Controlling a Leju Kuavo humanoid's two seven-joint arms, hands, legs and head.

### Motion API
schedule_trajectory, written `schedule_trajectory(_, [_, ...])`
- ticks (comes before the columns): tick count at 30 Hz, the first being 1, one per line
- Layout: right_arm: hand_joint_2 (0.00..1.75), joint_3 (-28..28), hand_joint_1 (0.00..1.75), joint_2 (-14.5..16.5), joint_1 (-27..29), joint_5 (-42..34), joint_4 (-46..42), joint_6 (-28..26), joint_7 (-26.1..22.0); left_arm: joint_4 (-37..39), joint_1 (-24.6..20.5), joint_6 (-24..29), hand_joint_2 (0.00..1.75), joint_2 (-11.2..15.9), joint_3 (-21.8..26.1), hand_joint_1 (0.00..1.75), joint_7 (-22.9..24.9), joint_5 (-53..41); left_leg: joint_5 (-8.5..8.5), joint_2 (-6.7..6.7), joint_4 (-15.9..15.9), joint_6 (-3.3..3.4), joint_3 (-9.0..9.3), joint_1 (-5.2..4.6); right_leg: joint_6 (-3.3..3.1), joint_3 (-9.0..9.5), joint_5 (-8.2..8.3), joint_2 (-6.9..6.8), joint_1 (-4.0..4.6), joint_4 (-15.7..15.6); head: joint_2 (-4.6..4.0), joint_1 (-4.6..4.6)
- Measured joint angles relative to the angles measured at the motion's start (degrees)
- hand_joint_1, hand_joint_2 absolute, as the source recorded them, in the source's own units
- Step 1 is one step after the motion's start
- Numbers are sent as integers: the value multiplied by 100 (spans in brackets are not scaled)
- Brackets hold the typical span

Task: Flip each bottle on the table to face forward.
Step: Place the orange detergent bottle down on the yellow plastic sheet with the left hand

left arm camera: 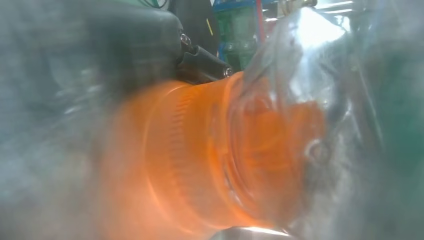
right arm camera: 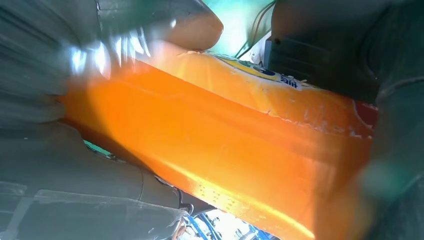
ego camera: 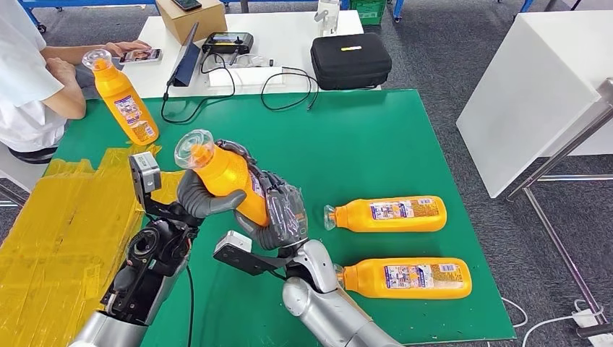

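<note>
- Both hands are working one orange bottle [ego camera: 225, 177] in the air above the green table [ego camera: 376, 137], left of the table's middle, with its clear cap tilting up toward 11 o'clock.
- The left hand [ego camera: 206, 199] is wrapping the bottle's upper body from the 9 o'clock side, its thick thumb pressing across the front; the left wrist view is showing the orange neck and cap up close, blurred.
- The right hand [ego camera: 278, 213] is clamping the same bottle from the 3 o'clock side, fingers curling over the label edge; the right wrist view is showing the orange flank lying across the palm.
- The step in hand looks like a handover of the bottle from the right hand to the left.
- To do it well, one hand ought to be carrying the weight while the other is re-gripping; loosening both at once risks a drop.
- The plastic is smooth and likely slippery, so the handover should go slowly, with the grip low on the body.
- Two more bottles [ego camera: 387, 214] [ego camera: 406, 278] are lying on their sides at 4 o'clock, labels showing, caps pointing toward 9 o'clock.
- At 11 o'clock, beside a person [ego camera: 29, 79], another bottle [ego camera: 124, 97] is standing upright at the table's edge.
</note>
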Motion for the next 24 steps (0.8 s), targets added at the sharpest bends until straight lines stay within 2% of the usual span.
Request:
schedule_trajectory(7, [175, -13, 175, 0, 5, 22, 4, 0, -9, -21, 24, 63, 175, -26, 10, 175, -1, -39, 0, 0, 0, 0, 0, 0, 0, 0, 0, 0, 0, 0, 0, -1])
schedule_trajectory(8, [175, -26, 168, 0, 8, 34, 3, 0, -26, -36, 34, 78, 175, -29, 11, 175, -1, -52, 0, 0, 0, 0, 0, 0, 0, 0, 0, 0, 0, 0, 0, 0])
schedule_trajectory(11, [175, -95, 41, 0, 30, 50, -9, 0, -130, -89, 59, 116, 175, -37, 13, 175, -2, -94, 0, 0, 0, 0, 0, 0, 0, 1, 0, 0, 0, 0, 0, 0])
schedule_trajectory(12, [175, -122, 3, 0, 48, 50, -21, 0, -180, -110, 66, 127, 175, -41, 14, 175, -2, -108, 0, 0, 0, 0, 0, 0, 0, 1, 0, 0, 0, 0, 0, 0])
schedule_trajectory(17, [175, -232, 0, -25, 361, 4, -408, 4, -519, -225, 84, 308, 175, -71, 90, 175, 34, -175, 0, -1, 0, 0, -1, 0, 0, 0, 0, -1, 0, 0, 0, 0])
schedule_trajectory(24, [175, -258, 0, -249, 937, -144, -1866, 28, -626, -286, 152, 625, 175, -77, 332, 175, 84, -373, -1, -1, 0, -1, -3, 0, 0, -3, 0, 0, 0, 0, 0, 1])
